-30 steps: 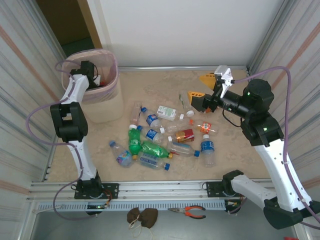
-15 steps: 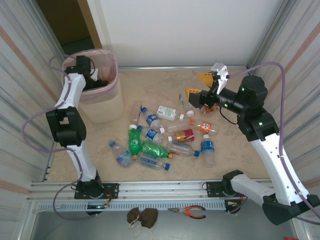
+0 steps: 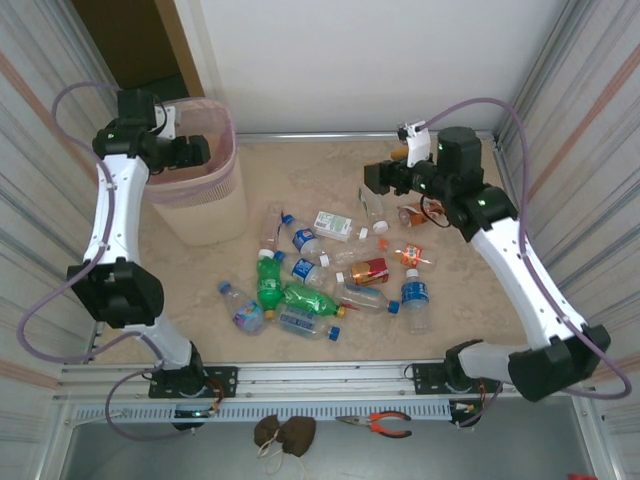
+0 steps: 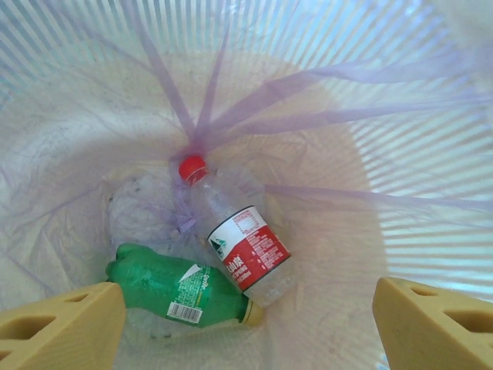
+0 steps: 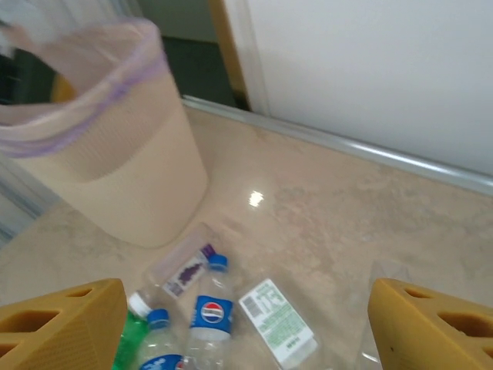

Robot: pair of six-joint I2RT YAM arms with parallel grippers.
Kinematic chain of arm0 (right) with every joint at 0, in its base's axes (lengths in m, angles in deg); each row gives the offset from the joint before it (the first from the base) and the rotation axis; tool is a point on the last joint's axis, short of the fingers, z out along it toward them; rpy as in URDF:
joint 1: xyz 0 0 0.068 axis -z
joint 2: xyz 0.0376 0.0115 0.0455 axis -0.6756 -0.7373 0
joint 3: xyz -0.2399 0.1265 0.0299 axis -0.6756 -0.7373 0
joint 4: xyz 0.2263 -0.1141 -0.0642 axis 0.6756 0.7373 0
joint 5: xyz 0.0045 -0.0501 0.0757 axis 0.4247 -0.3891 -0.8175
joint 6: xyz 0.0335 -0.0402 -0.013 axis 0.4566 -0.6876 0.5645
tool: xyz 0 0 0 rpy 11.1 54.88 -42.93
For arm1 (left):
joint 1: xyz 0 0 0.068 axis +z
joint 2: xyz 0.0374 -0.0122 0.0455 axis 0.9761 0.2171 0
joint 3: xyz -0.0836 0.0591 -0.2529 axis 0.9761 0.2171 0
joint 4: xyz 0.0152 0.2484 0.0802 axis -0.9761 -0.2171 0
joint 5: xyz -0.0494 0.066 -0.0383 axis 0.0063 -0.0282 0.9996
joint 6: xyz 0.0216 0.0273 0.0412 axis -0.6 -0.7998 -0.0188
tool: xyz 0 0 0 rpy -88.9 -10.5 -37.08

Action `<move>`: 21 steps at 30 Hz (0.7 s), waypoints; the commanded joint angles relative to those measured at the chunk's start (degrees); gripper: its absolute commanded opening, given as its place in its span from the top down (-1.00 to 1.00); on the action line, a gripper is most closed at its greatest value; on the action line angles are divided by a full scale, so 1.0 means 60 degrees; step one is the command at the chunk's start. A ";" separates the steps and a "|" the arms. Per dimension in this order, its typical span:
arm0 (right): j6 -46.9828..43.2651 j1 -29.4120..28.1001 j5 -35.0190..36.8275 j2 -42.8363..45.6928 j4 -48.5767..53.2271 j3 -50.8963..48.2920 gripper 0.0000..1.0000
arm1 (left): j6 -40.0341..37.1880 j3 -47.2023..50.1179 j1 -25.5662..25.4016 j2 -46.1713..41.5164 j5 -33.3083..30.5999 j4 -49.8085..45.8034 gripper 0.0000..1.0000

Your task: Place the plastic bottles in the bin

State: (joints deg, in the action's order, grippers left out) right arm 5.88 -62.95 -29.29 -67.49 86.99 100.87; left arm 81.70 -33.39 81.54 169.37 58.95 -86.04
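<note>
My left gripper (image 3: 190, 152) hangs over the mouth of the pale pink bin (image 3: 222, 178), open, with nothing between its yellow fingers (image 4: 62, 327). At the bottom of the bin lie a clear bottle with a red label and red cap (image 4: 239, 247) and a green bottle (image 4: 173, 289). Several plastic bottles (image 3: 330, 272) lie scattered on the floor in the middle. My right gripper (image 3: 372, 178) is raised above the pile's far right edge, open and empty. Below it are a Pepsi bottle (image 5: 208, 308) and a clear bottle with a white and green label (image 5: 277, 324).
Corrugated walls close in on both sides and a white wall stands at the back. A dark doorway (image 3: 130, 45) opens behind the bin. Orange-handled pliers (image 3: 385, 424) and a brown lump (image 3: 283, 432) lie on the shelf in front of the arm bases.
My left arm has lifted higher, so its gripper now looks down into the bin from above. My right arm has come down and swung back and left over the pile.
</note>
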 commanded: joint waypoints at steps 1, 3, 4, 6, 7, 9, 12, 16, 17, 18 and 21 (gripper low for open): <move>0.0277 0.0113 0.0830 -0.0764 0.0468 0.0485 -0.59 | 0.0002 -0.0120 0.0040 -0.0770 0.0349 -0.0100 -0.68; 0.0376 0.0185 0.1038 -0.1409 0.0719 0.0771 -0.58 | -0.0058 -0.0105 0.0039 -0.1100 0.0459 -0.0042 -0.69; 0.0443 0.0235 0.1116 -0.1787 0.0864 0.0975 -0.58 | -0.0079 -0.0075 0.0037 -0.1277 0.0545 0.0010 -0.69; 0.0633 0.0322 0.1321 -0.2529 0.1228 0.1425 -0.57 | -0.0095 0.0015 0.0039 -0.1612 0.0759 0.0127 -0.69; 0.0775 0.0395 0.1348 -0.2973 0.1419 0.1687 -0.56 | -0.0087 0.0103 0.0038 -0.1822 0.0926 0.0245 -0.69; 0.1034 0.0518 0.1441 -0.3815 0.1844 0.2275 -0.52 | -0.0013 0.0365 0.0038 -0.2180 0.1245 0.0451 -0.69; 0.1274 0.0689 0.1469 -0.5044 0.2359 0.3126 -0.46 | 0.0126 0.0851 0.0039 -0.2704 0.1880 0.0848 -0.66; 0.1201 0.0815 0.1332 -0.6349 0.2544 0.3909 -0.44 | 0.0404 0.1580 0.0007 -0.3387 0.2415 0.1400 -0.64; 0.1172 0.0831 0.1406 -0.6671 0.2693 0.4134 -0.43 | 0.0486 0.1756 -0.0033 -0.3545 0.2483 0.1528 -0.64; 0.1132 0.0830 0.1448 -0.7010 0.2919 0.4444 -0.43 | 0.0552 0.1953 -0.0076 -0.3716 0.2516 0.1669 -0.63; 0.0936 0.0784 0.1441 -0.7793 0.3366 0.5225 -0.39 | 0.0736 0.2424 -0.0269 -0.4106 0.2592 0.2028 -0.62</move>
State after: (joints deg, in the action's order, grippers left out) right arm 11.80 -57.90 -21.31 -111.81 102.66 128.13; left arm 84.13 -20.78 80.92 147.10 71.65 -77.54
